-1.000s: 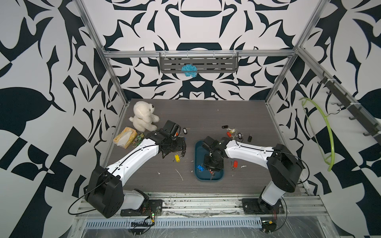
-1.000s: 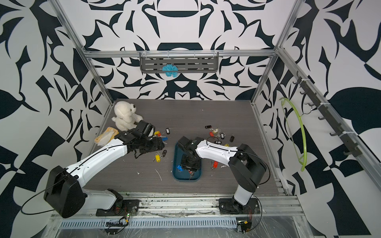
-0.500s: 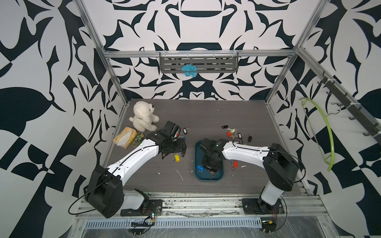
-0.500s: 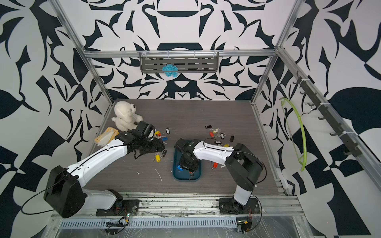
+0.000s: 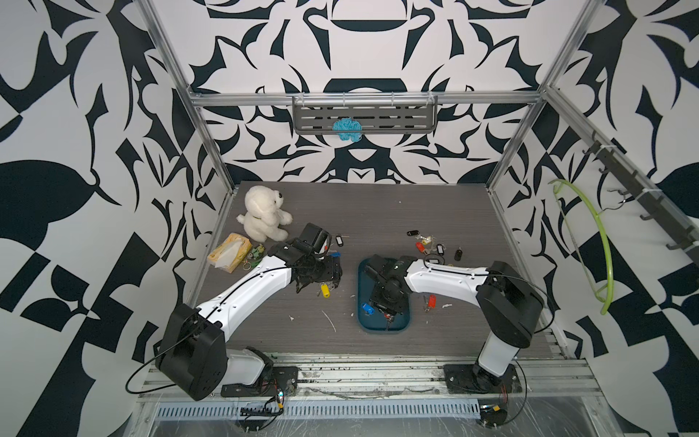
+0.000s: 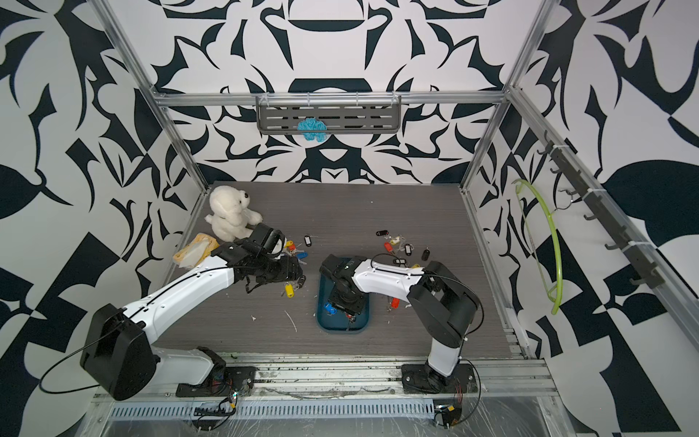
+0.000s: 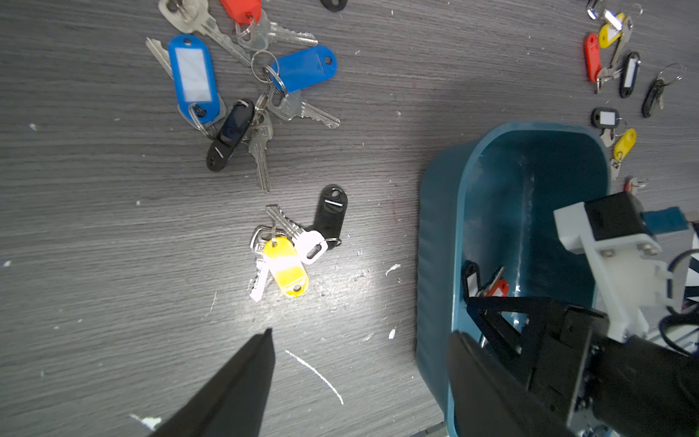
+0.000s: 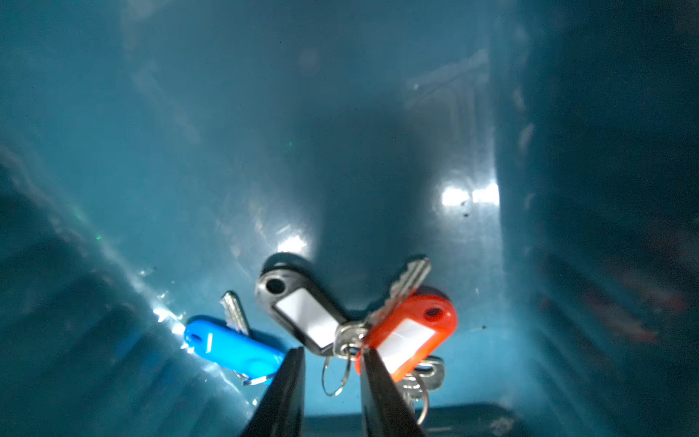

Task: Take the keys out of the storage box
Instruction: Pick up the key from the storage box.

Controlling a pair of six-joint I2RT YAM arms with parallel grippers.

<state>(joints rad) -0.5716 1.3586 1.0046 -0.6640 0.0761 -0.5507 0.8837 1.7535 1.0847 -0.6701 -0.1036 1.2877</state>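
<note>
The teal storage box (image 5: 384, 330) (image 6: 342, 328) lies on the table between the arms. My right gripper (image 5: 386, 308) (image 8: 332, 350) reaches down into it. Its jaws stand a narrow gap apart, on either side of a loose key ring. That ring joins a key to a black tag (image 8: 302, 314), next to a red-tagged key (image 8: 412, 333). A blue-tagged key (image 8: 234, 350) (image 5: 367, 308) lies beside them on the box floor. My left gripper (image 5: 333, 278) (image 7: 361, 333) hovers wide open and empty left of the box (image 7: 435, 265), near a yellow-tagged key bunch (image 7: 285, 266).
More tagged keys lie on the table: a blue-tagged cluster (image 7: 193, 75), a group behind the box (image 5: 427, 244), and a red-tagged one (image 5: 431, 301) to its right. A white plush bear (image 5: 263, 215), a yellow tissue packet (image 5: 229, 251) and a green keychain (image 5: 256, 252) sit far left.
The right gripper's jaws have narrowed around the key ring in the box. The left arm has stayed put.
</note>
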